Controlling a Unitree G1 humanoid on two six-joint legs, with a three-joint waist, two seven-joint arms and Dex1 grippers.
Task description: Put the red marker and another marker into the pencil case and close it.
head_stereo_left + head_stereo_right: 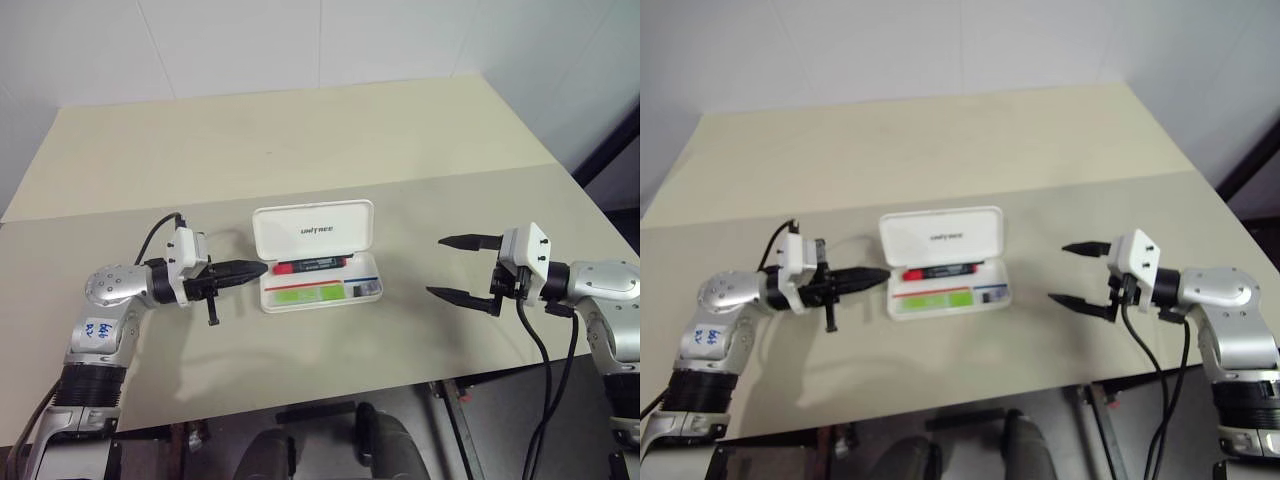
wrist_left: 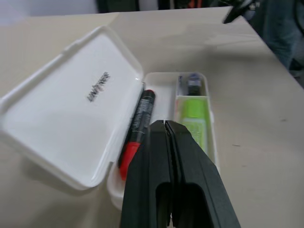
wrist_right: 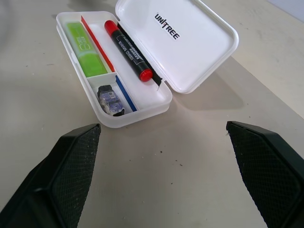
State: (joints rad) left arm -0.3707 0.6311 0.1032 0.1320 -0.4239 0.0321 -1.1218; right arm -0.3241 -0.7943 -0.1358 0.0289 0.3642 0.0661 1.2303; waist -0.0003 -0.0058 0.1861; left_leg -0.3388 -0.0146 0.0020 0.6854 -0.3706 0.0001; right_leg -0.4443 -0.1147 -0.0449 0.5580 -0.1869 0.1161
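while left hand pinches shut, right hand gapes.

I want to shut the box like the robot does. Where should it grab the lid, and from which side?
Probably the lid's left end, reached from the left side of the pencil case. It stands open, hinged along the tray by the red marker, so the far edge swings farthest. Pushing it forward over the tray may work too.
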